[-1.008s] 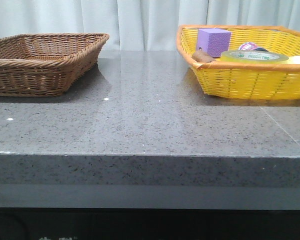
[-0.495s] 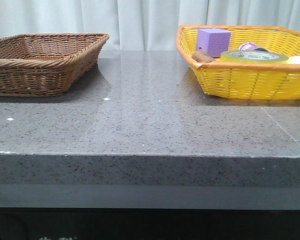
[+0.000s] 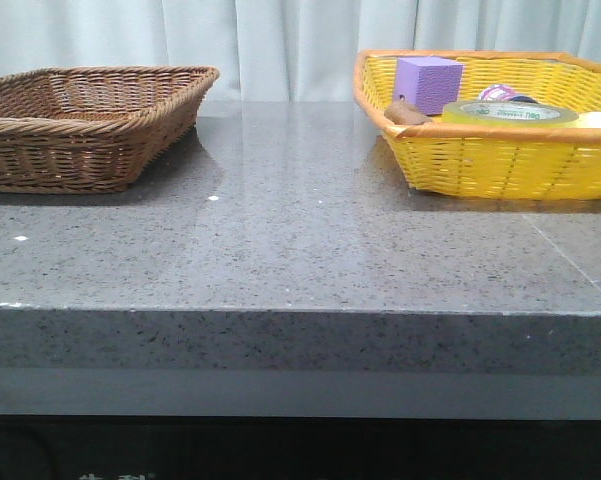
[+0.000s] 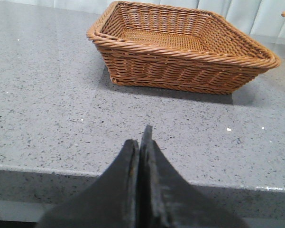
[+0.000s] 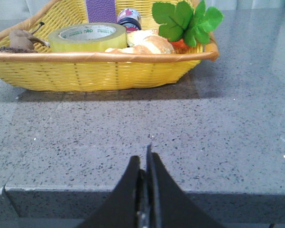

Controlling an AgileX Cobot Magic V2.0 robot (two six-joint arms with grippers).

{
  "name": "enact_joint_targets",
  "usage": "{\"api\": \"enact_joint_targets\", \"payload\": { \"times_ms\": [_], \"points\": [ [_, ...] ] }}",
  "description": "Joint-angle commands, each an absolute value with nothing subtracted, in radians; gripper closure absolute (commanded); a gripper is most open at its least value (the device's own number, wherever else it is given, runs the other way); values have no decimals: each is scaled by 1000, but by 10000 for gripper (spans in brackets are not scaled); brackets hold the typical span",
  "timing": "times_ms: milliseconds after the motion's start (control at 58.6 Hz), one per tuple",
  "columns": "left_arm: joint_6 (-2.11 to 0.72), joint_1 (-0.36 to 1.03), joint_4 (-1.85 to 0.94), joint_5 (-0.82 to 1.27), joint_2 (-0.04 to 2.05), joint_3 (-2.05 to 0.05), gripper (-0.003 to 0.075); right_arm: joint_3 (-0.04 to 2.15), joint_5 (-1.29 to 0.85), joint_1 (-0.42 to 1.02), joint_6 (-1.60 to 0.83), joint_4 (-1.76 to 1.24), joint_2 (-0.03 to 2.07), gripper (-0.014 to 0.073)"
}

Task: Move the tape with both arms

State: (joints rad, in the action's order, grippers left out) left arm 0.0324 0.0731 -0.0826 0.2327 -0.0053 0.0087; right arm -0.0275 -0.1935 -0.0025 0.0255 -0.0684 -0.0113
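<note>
The tape (image 3: 510, 112), a wide translucent yellow roll with green lettering on its white core, lies flat in the yellow basket (image 3: 500, 165) at the table's back right. It also shows in the right wrist view (image 5: 87, 37). My right gripper (image 5: 144, 159) is shut and empty, near the table's front edge, well short of the yellow basket (image 5: 99, 71). My left gripper (image 4: 140, 140) is shut and empty, near the front edge, short of the empty brown wicker basket (image 4: 180, 64). Neither arm shows in the front view.
The brown wicker basket (image 3: 80, 125) stands at the back left. The yellow basket also holds a purple block (image 3: 427, 84), a brown lump (image 3: 407, 112), a small round container (image 5: 129, 18), bread (image 5: 142, 43) and green leaves (image 5: 185, 21). A white curtain hangs behind.
</note>
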Motion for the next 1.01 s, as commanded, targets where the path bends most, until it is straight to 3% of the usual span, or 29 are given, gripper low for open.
{"api": "enact_joint_targets", "payload": {
  "times_ms": [0,273,461,683,991],
  "points": [
    [35,71,-91,152,-23,48,740,-2,-117,-9,16,-65,-37,684],
    [35,71,-93,150,-23,48,740,-2,-112,-9,16,-65,-37,684],
    [35,71,-93,16,-23,24,740,28,6,-9,16,-66,-37,684],
    [35,71,21,96,19,-206,740,230,-142,-9,16,-58,13,682],
    [35,71,44,238,336,-469,740,511,-271,-9,16,-60,299,680]
  ]
}}
